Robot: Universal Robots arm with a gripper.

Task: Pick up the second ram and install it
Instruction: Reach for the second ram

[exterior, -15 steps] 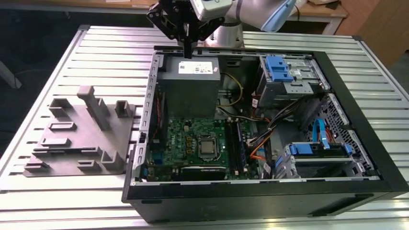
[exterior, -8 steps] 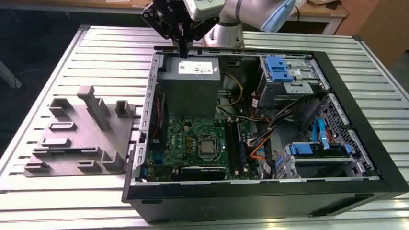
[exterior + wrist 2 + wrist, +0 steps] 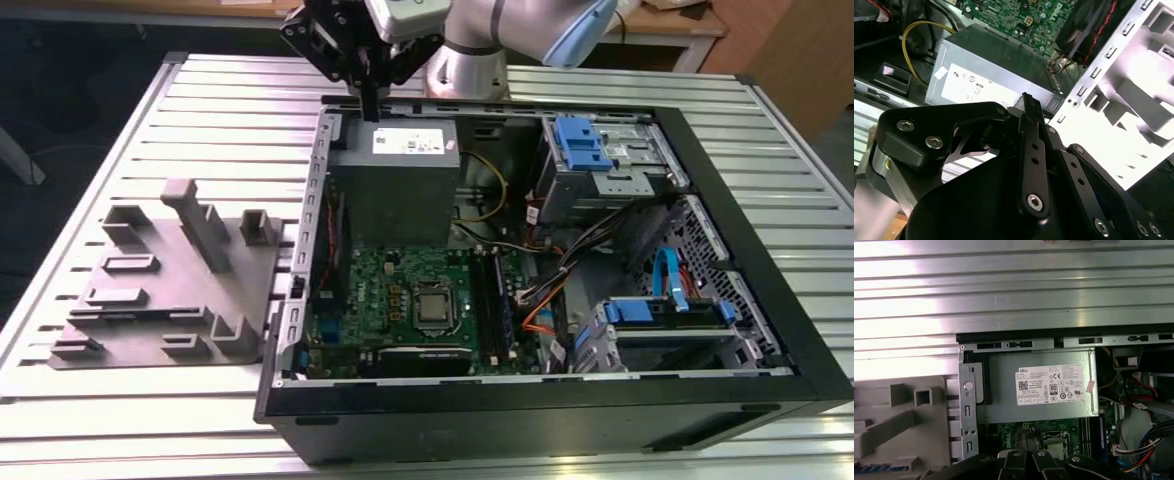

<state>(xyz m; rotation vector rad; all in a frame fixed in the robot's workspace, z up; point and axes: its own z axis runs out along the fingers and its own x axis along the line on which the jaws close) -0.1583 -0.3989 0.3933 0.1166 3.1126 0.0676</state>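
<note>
My gripper (image 3: pixel 366 108) hangs over the back edge of the open computer case (image 3: pixel 747 300), just above the grey power supply (image 3: pixel 395 180). In both wrist views its black fingers (image 3: pixel 1027 107) come together at the tips, shut, with nothing between them. A narrow blue-green strip, seemingly the second ram (image 3: pixel 881 468), lies in a slot of the grey holder (image 3: pixel 899 410) and is cut off by the picture's edge. The green motherboard (image 3: pixel 400 295) with its long black memory slots (image 3: pixel 497 300) lies below the power supply, well away from the gripper.
The case lies on a slatted metal table (image 3: pixel 160 120). The grey holder (image 3: pixel 160 290), with upright posts, stands on the exterior view's left, close to the case wall. Blue drive cages (image 3: pixel 587 145) and loose cables (image 3: pixel 561 270) crowd the case's other side.
</note>
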